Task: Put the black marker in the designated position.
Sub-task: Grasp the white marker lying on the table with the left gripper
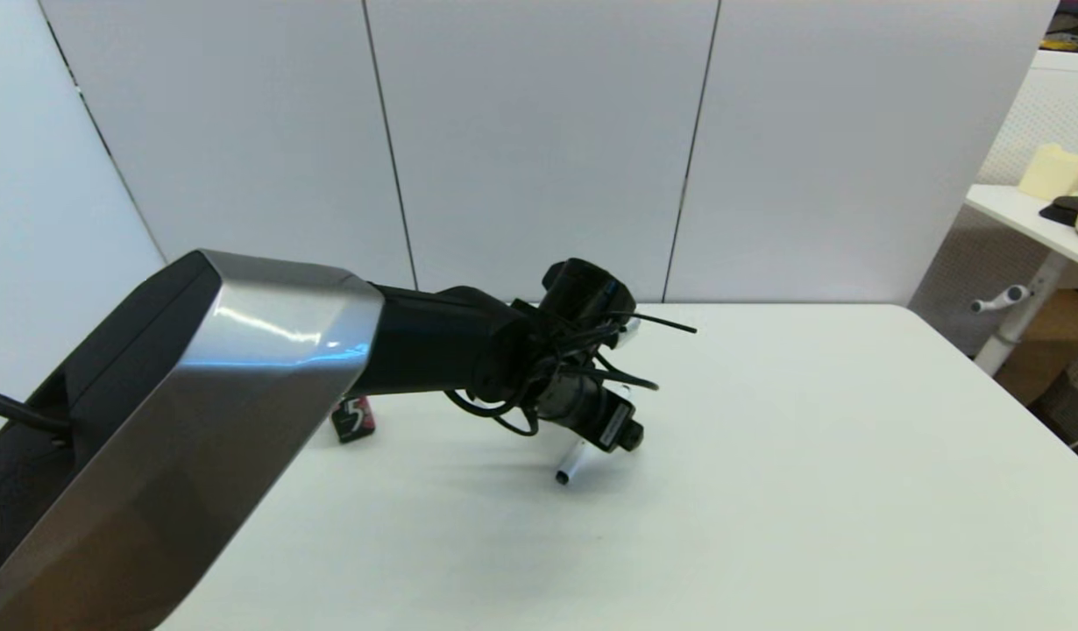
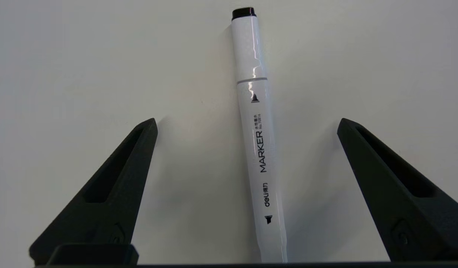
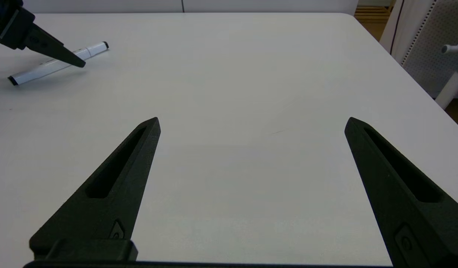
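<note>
While its two black fingers stand spread wide apart, the left gripper [image 2: 247,124] hangs low over the white table [image 1: 767,456] with nothing held between them. Between the fingers [image 2: 117,178], lying flat on the table, is the black marker [image 2: 257,141], a slim white barrel with a black cap at its far end and dark print reading "MARKER" along its length. Neither finger touches the barrel in the left wrist view; the marker runs roughly up the middle of the gap, slightly tilted. In the right wrist view one finger of that left gripper crosses in front of the marker's middle, its tip low by the table just beside the barrel; whether it touches the surface cannot be told.

From the head view, the left arm [image 1: 241,377] reaches in from the robot's left across the table, its wrist hiding most of the marker, so only one black-tipped end shows below the wrist. The small black box [image 1: 354,419] with pink patches and a white "5" stands upright on the table to the robot's left of the marker, partly behind the arm and well apart from the pen.

The right gripper [image 3: 251,123] hovers over bare table on the robot's right, its fingers likewise wide apart and holding nothing.
</note>
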You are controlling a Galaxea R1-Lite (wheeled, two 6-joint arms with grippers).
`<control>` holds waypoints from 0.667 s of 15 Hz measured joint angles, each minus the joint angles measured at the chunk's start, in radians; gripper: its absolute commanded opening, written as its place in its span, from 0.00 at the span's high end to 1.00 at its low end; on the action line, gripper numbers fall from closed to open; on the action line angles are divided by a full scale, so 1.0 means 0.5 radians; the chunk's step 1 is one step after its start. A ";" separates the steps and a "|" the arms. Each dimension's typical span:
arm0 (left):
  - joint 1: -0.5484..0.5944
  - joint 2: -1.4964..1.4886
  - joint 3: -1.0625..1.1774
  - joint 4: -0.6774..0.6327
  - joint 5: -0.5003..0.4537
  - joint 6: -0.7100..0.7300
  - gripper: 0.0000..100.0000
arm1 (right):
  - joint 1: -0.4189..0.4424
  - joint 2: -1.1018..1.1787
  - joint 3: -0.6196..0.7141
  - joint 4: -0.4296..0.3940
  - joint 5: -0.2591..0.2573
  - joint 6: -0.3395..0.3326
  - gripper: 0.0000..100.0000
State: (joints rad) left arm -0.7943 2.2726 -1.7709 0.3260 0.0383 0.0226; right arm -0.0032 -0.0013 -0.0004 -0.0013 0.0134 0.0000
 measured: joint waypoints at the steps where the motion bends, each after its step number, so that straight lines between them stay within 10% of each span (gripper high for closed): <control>1: 0.000 0.005 -0.008 0.000 -0.002 -0.002 0.00 | 0.000 0.000 0.000 0.000 0.000 0.000 0.00; 10: 0.008 0.026 -0.032 0.005 -0.002 -0.043 0.00 | 0.000 0.000 0.000 0.000 0.000 0.001 0.00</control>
State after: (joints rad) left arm -0.7902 2.2855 -1.7870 0.3285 0.0374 0.0013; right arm -0.0032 -0.0013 -0.0004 -0.0013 0.0134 0.0004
